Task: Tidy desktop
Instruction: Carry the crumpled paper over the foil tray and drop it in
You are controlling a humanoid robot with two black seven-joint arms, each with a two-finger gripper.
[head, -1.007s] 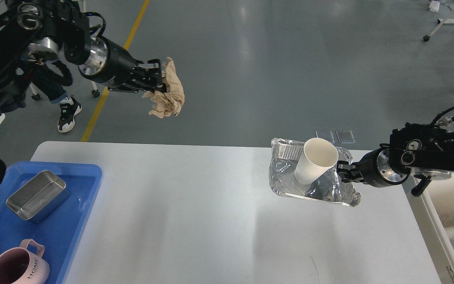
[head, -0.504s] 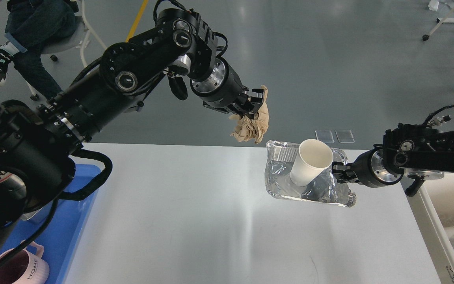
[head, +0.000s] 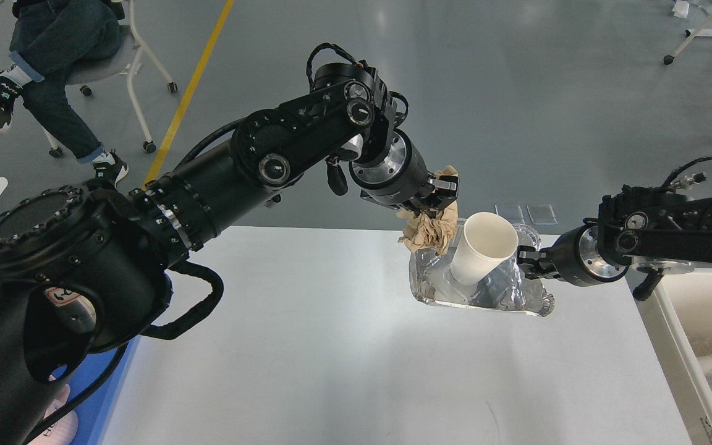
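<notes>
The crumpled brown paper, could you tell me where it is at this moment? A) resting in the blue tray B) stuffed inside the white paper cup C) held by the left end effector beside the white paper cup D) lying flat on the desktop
C: the left end effector is clamped on the crumpled brown paper, which hangs above the foil container, just left of the white paper cup.
</notes>
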